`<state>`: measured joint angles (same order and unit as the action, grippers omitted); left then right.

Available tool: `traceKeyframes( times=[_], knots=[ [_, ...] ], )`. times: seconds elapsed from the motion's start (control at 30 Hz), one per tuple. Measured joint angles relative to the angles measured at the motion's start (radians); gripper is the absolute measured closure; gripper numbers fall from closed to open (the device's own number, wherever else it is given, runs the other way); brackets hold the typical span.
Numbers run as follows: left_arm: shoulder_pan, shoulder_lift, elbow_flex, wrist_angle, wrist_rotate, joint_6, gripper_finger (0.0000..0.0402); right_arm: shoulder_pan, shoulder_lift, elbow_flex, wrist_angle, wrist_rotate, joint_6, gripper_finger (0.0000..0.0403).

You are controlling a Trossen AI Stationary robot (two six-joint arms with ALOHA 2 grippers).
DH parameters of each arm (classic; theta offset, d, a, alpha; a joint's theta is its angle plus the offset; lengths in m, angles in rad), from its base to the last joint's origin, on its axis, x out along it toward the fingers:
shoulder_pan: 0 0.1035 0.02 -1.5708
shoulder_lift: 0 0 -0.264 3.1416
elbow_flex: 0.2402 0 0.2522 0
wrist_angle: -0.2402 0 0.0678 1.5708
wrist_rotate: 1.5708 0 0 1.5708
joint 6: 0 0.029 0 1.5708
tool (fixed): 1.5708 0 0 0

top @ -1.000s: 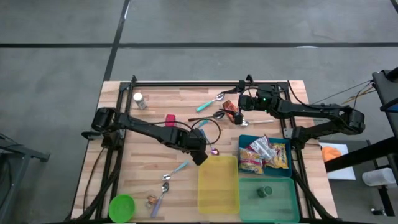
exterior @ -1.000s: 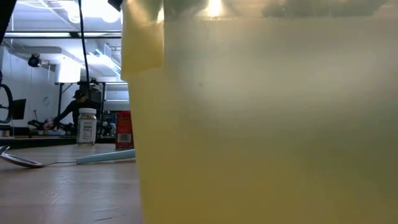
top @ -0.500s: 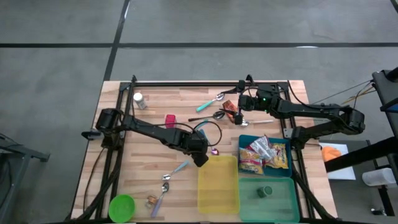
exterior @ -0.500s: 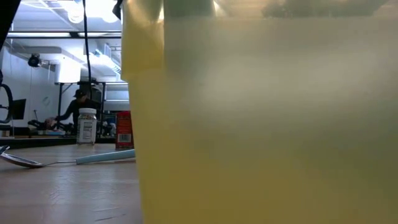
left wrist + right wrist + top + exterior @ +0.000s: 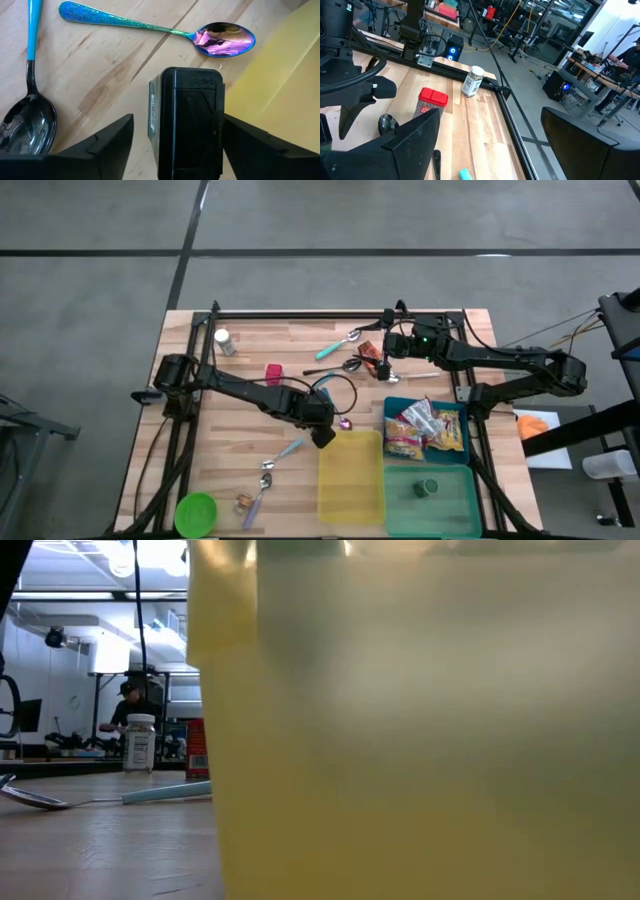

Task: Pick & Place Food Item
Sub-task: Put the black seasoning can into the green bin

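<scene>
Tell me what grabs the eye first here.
The yellow bin at the table's near edge, whose wall fills most of the low view. Beside it the left hand hangs open over the wood, near an iridescent purple spoon. Snack bags fill the teal bin.

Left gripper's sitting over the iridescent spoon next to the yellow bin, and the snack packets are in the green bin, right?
Not quite. The snack packets lie in the blue bin, not the green bin, as the high view shows. The rest holds: the left gripper sits by the iridescent spoon next to the yellow bin.
</scene>
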<state>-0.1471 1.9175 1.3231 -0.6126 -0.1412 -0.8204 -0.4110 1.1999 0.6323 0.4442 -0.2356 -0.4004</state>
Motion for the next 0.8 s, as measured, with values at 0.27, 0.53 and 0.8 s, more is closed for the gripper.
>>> traceKeyframes(
  times=[0.27, 0.53, 0.8],
  knots=[
    [0.000, -0.049, 0.001, 0.010, -0.020, 0.006, 0.0066, 0.000, 0.000, 0.000, 0.000, 0.000, 0.000, 0.0058],
    [-0.002, -0.145, -0.001, -0.047, -0.121, 0.012, 0.0064, 0.000, 0.000, 0.000, 0.000, 0.000, 0.000, 0.0058],
    [-0.082, -0.243, -0.020, -0.028, -0.327, 0.086, 0.0064, 0.000, 0.000, 0.000, 0.000, 0.000, 0.000, 0.0058]
  ],
)
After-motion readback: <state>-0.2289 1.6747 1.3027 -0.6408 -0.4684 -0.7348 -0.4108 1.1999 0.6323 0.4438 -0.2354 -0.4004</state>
